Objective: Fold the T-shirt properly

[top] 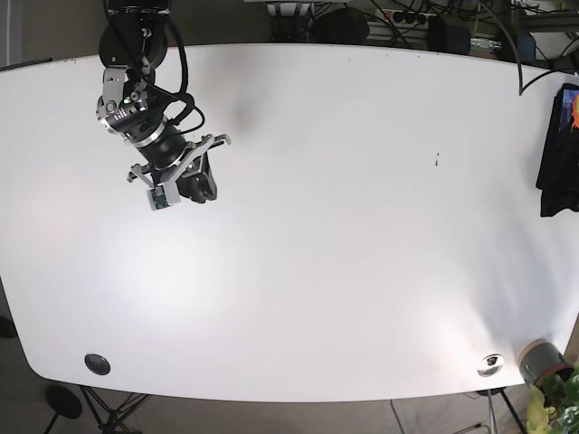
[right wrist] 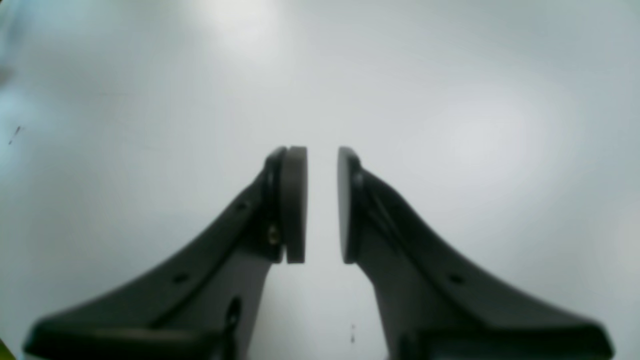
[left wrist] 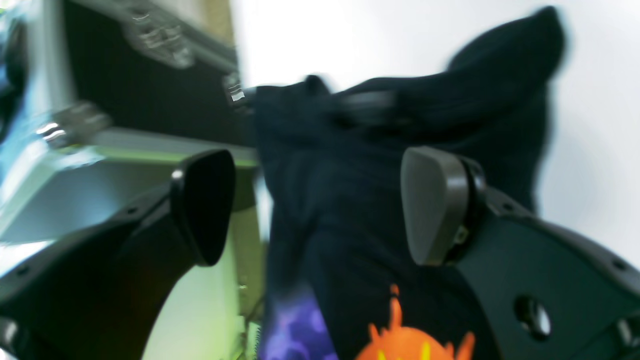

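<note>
Cloth of the T-shirt lies between the wide-open left claw, ungripped, while the nearly closed, empty right claw hovers well apart across the bench.

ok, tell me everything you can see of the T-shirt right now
The T-shirt is dark navy or black soft fabric, with an orange print and a purple patch at its lower part. It is folded into a compact bundle, a little rumpled. In the base view it lies at the white table's far right edge, partly cut off by the frame. The left gripper is open with the cloth behind its fingers; the blur hides whether they touch.
</note>
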